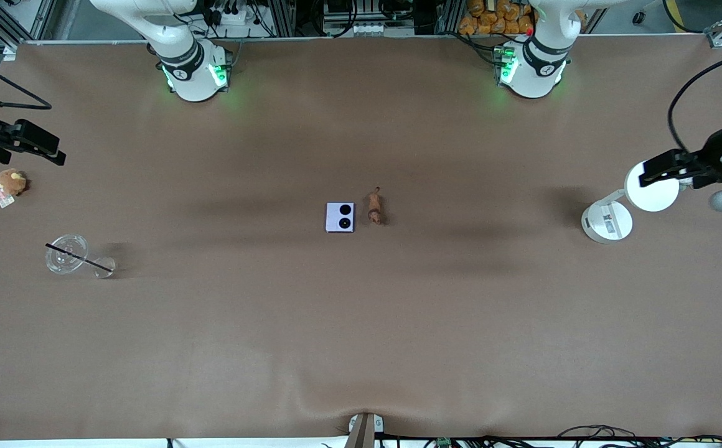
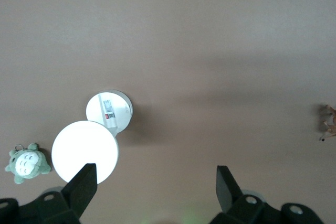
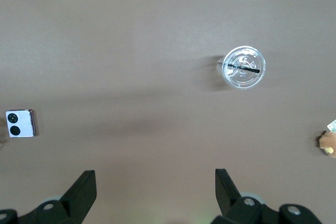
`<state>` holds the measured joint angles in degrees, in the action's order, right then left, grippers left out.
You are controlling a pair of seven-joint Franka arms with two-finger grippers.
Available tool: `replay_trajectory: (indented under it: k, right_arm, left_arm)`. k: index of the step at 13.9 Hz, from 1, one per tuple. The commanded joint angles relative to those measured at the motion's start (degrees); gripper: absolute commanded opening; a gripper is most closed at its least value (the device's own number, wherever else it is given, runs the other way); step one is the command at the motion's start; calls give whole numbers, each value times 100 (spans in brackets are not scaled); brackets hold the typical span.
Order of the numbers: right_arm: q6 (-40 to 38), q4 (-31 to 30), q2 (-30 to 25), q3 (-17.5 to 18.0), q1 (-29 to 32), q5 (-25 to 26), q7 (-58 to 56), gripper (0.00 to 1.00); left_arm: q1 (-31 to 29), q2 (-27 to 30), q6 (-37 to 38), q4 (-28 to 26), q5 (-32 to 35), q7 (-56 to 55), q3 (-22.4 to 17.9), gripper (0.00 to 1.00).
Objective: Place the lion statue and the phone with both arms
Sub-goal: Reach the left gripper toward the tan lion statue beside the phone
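I see phone, lion side by side mid-tabletop, apparently placed | left claw, right claw wide open, empty, well clear at their own ends.

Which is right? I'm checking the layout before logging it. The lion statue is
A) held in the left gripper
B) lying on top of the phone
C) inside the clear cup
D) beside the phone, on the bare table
D: the lion statue lies on the table just beside the phone, toward the left arm's end, with no gripper near.

Matt brown table cover, clear plastic cup, glossy white lamp
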<state>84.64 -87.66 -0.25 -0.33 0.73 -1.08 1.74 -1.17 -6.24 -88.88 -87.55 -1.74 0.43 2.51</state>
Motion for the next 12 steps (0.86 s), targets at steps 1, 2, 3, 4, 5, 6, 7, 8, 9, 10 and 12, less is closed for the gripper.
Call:
replay_trajectory:
  k: [1,2,3,4,5,6,7,8,9,10,12]
  right_arm:
    - [18,-23,-28,7,-20,11,37,100]
    - [18,-23,-28,7,-20,11,37,100]
    - [26,-23,-28,7,-20,11,37,100]
    - [27,-23,-28,7,-20,11,37,100]
    - [18,-23,-28,7,-20,11,37,100]
    - [18,-23,-36,7,-20,11,37,100]
    - [9,-23,-28,7,-20,11,37,100]
    - [9,-23,-28,7,-20,11,37,100]
    - [0,-23,-28,7,-20,11,37,100]
    - [0,-23,-28,7,-29,11,37,100]
    - [0,-23,-28,7,-29,11,37,100]
  left_arm:
    - [222,-219,20,53,7,-148,4,100]
    - [327,-350,-50,62,33,-157,4,100]
    - [476,-526,-224,62,60,-166,-5,100]
    - [573,-675,-357,62,51,-279,-5,100]
    - [705,-799,-428,71,42,-497,4,100]
    - [863,-930,-472,97,16,-674,4,100]
    - [986,-1028,-481,97,7,-849,4,100]
    - [1135,-1116,-542,106,7,-1034,4,100]
    - [1232,-1212,-647,150,7,-1210,4,100]
    - [1338,-1326,-770,159,7,-1359,4,100]
    - [1645,-1555,-1112,159,7,-1781,4,100]
